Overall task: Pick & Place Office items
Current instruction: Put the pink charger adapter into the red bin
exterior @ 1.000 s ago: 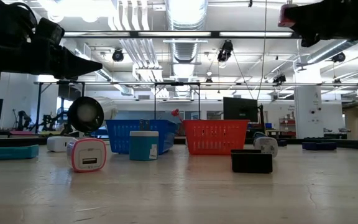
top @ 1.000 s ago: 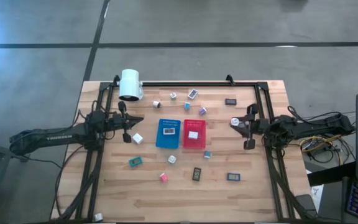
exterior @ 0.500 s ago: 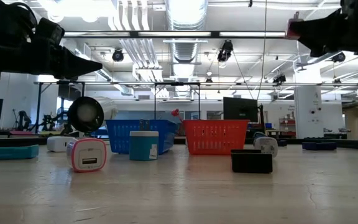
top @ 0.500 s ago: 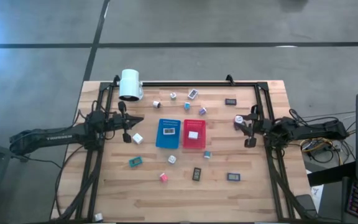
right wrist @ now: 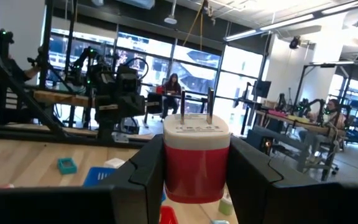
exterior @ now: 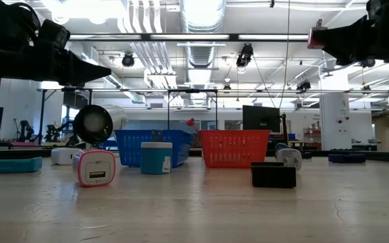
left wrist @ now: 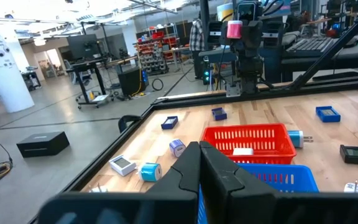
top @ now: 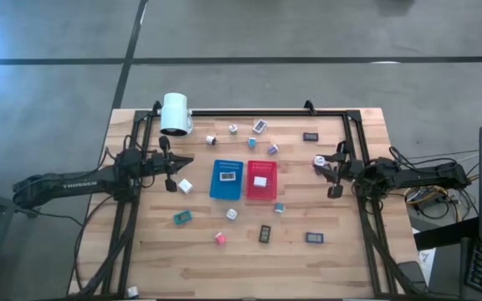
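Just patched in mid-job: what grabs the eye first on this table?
The right gripper, raised right of the red tray, is shut on a red-and-white plug, prongs up. The red and blue trays sit side by side mid-table, small items scattered around. A white cylinder lies at the far-left corner.

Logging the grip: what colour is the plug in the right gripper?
Red with a white top; right wrist view.

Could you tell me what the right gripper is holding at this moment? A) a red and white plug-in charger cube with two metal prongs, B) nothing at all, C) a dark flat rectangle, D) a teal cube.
A: the right wrist view shows the right gripper shut on the red and white plug-in charger cube, prongs pointing up, one dark finger against each side.
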Action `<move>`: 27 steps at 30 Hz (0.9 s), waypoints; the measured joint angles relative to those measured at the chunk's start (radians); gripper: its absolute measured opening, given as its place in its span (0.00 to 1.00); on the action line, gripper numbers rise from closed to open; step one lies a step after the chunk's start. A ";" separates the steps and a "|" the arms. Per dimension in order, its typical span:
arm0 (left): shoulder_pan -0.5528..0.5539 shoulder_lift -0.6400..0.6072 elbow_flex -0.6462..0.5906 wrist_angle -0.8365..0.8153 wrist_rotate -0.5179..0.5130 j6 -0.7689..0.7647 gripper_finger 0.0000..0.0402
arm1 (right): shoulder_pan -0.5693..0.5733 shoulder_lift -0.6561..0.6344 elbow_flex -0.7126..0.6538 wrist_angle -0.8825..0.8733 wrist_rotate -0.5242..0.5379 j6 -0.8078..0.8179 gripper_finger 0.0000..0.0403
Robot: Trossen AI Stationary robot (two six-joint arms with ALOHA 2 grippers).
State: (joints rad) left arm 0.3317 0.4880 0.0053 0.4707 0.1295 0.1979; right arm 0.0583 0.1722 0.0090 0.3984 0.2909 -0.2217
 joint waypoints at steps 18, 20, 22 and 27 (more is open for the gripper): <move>0.000 0.000 0.000 0.000 0.000 -0.004 0.02 | 0.000 0.027 0.000 -0.006 -0.001 0.004 0.32; 0.000 0.000 0.000 0.000 0.000 -0.004 0.02 | 0.000 0.027 0.000 -0.006 -0.001 0.003 0.32; 0.000 0.000 0.000 0.000 0.000 -0.004 0.02 | 0.000 0.027 0.000 -0.006 -0.001 0.004 0.32; 0.000 0.000 0.000 0.000 0.000 -0.004 0.02 | 0.000 0.027 0.000 -0.005 -0.001 0.004 0.32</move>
State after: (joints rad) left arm 0.3313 0.4879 0.0053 0.4709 0.1295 0.1940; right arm 0.0586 0.1997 0.0093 0.3931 0.2897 -0.2180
